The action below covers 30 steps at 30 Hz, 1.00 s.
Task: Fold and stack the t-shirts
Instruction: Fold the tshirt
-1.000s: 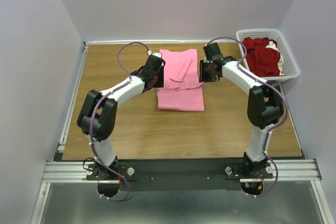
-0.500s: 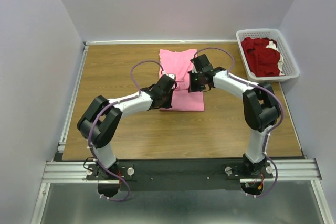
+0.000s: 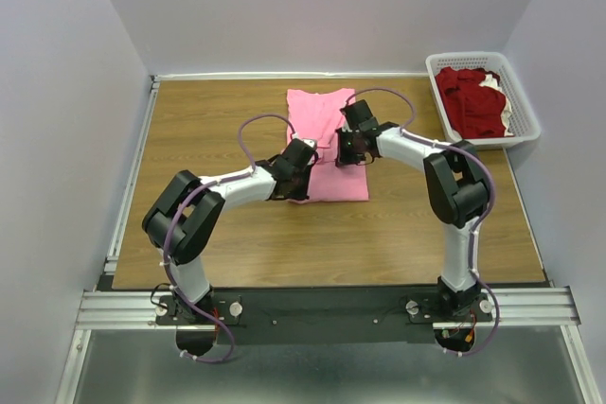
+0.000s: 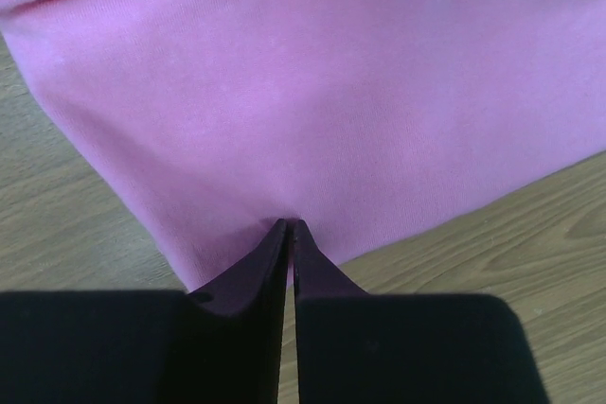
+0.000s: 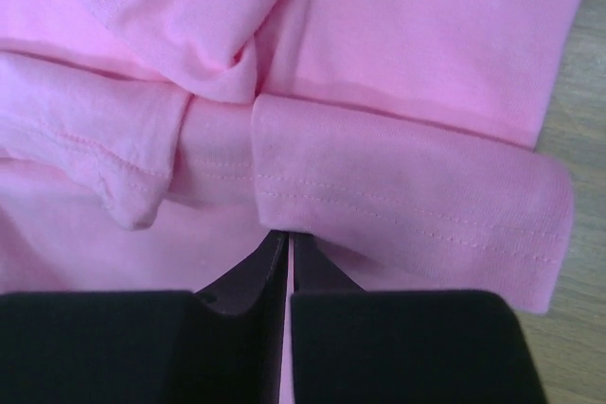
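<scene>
A bright pink t-shirt lies partly folded at the middle of the wooden table. My left gripper is over its left half. In the left wrist view the gripper is shut, and the pink t-shirt puckers at its tips near the shirt's edge. My right gripper is over the shirt's right half. In the right wrist view it is shut on pink cloth, its tips tucked under a folded sleeve hem. Dark red t-shirts are heaped in the basket.
A white lattice basket stands at the back right corner of the table. Bare wood surrounds the pink shirt. White walls close in the left, back and right sides. A metal rail carries both arm bases at the near edge.
Both grippers were at the pink shirt's outer sides with wider jaws. They have shut and moved inward over the shirt, carrying cloth toward its middle; the shirt still looks about as wide.
</scene>
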{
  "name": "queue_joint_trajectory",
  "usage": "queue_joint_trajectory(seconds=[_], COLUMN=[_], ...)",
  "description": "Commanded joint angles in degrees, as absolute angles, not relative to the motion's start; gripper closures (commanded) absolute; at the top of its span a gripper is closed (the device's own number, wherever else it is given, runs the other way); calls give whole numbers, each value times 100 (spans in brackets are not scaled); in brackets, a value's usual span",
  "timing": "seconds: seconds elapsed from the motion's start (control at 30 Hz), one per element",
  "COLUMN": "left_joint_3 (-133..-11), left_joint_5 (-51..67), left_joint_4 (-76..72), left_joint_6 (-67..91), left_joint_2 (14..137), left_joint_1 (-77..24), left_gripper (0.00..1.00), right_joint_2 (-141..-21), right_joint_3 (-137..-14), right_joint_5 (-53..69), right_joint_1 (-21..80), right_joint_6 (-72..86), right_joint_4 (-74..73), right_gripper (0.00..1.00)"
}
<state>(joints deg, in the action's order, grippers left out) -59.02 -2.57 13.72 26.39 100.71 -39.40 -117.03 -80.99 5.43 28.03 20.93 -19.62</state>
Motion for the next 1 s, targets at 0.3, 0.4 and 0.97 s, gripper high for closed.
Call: queue_joint_trajectory(seconds=[0.3, 0.4, 0.97], left_joint_3=[-5291, -5203, -5054], left_joint_5=[150, 106, 184], left_joint_4=[1494, 1485, 1345], left_joint_6=[2663, 2733, 2830], left_joint_2=[9677, 9493, 9308], left_joint_1=[-3955, -3955, -3955], left_gripper=[88, 88, 88], right_joint_2=[-12664, -12586, -11469], right_joint_3=[-9983, -10283, -7295], right_joint_5=[-642, -309, 2470], right_joint_1=[2619, 2619, 3138], right_joint_6=[1670, 1582, 1793], right_joint_4=[-1775, -1740, -53], right_gripper=[87, 86, 83])
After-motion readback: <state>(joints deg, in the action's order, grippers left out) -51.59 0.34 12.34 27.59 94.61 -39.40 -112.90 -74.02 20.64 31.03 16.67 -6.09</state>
